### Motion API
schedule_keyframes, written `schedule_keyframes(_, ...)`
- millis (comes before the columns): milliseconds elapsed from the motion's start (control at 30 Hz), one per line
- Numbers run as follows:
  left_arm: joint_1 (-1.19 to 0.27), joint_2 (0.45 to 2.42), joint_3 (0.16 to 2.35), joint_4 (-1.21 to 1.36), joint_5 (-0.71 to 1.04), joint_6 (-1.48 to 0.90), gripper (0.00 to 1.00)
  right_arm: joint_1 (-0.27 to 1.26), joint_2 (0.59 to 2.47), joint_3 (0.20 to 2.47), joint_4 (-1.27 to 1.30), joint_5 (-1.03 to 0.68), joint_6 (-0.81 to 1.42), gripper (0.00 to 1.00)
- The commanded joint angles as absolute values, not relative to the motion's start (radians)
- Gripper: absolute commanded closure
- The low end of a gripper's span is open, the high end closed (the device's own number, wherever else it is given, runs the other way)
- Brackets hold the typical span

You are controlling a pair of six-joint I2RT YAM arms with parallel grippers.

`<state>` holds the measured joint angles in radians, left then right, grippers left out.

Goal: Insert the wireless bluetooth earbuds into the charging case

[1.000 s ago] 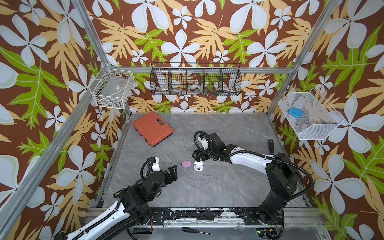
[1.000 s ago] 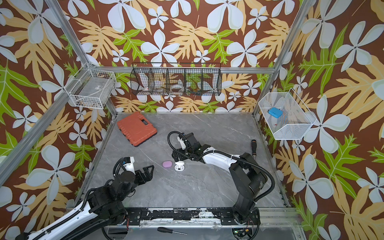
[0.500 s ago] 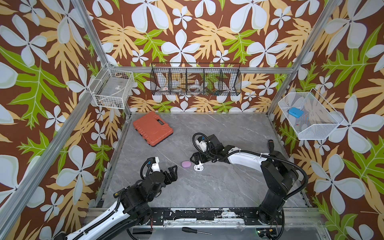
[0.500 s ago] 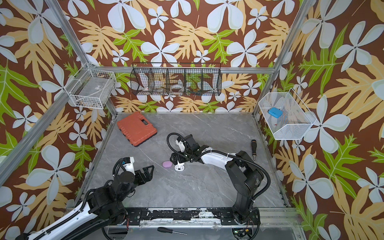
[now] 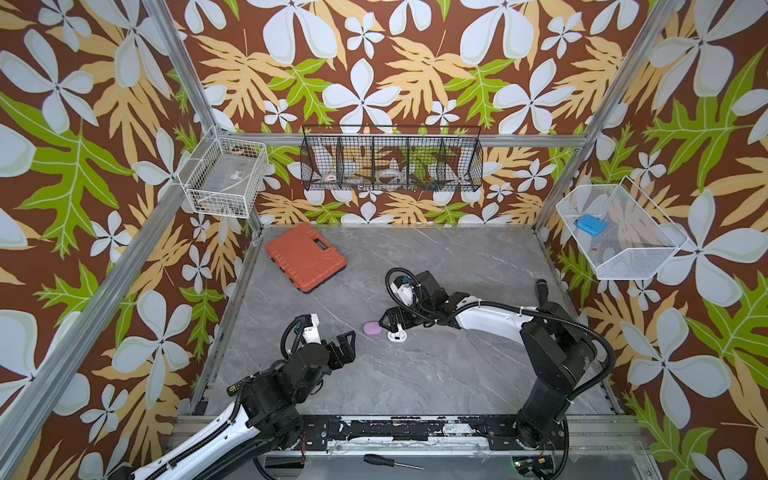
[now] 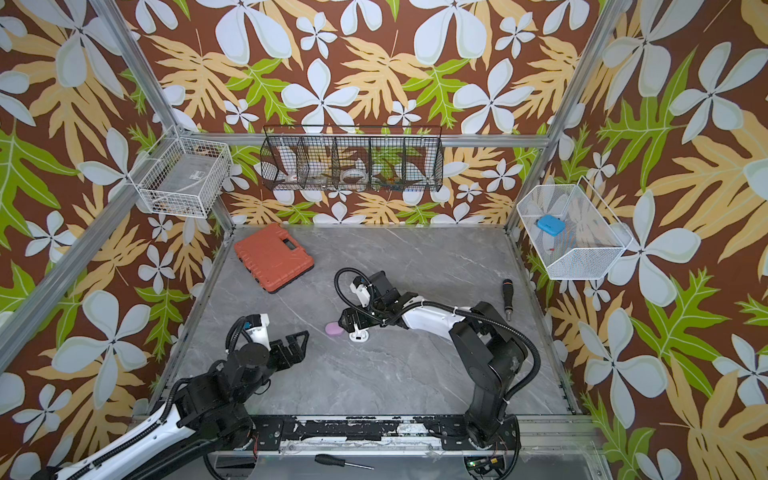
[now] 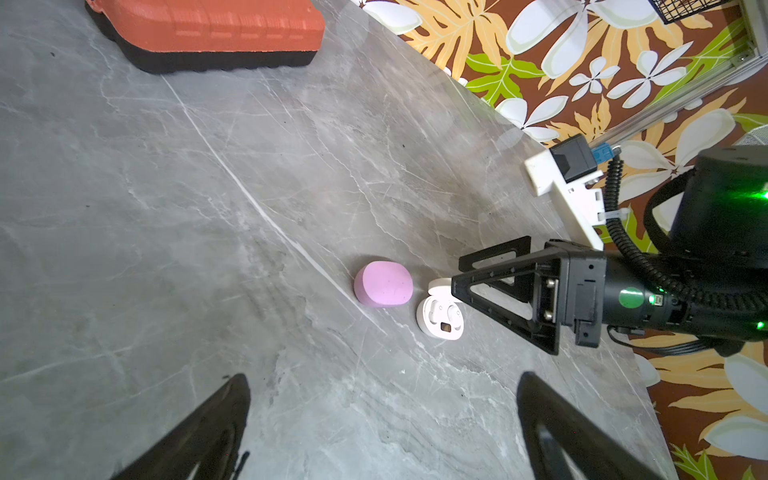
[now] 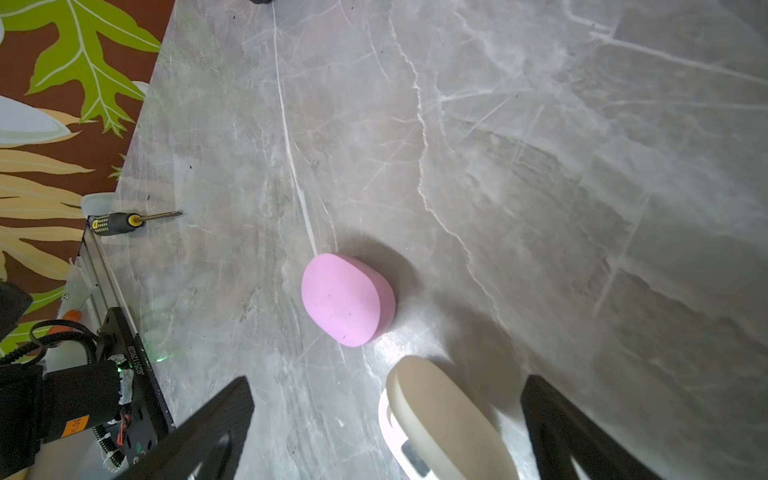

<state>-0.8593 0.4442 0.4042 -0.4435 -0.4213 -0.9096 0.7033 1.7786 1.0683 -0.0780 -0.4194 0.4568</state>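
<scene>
On my desk [image 5: 465, 257], an orange tool case [image 5: 306, 257] lies at ten o'clock and a black-handled screwdriver [image 6: 506, 296] at three. A second screwdriver [image 5: 392, 461] lies beyond the front rail at six.

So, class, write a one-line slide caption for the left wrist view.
Open right gripper at an open white pebble-shaped charging case, closed lilac-pink case alongside.

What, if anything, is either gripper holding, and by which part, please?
Nothing is held: the left gripper and right gripper both stand open; the white case by the right jaws lies ungripped.
</scene>
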Motion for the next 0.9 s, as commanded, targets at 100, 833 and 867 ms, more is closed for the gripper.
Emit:
schedule_keyframes(100, -0.86, 0.443, 0.4, -0.414, -0.416, -0.904, 0.0, 0.709, 1.78, 1.066, -0.053, -0.454, 0.463, 0.0)
schedule_keyframes(833, -0.86, 0.443, 0.399, -0.408, -0.41, -0.9, 0.0, 0.731, 1.772, 1.054, -0.066, -0.46, 0.45, 0.0)
schedule_keyframes(867, -0.86, 0.443, 0.399, -0.408, -0.411, -0.9, 0.0, 0.735, 1.771, 1.056, -0.069, -0.455, 0.448, 0.0)
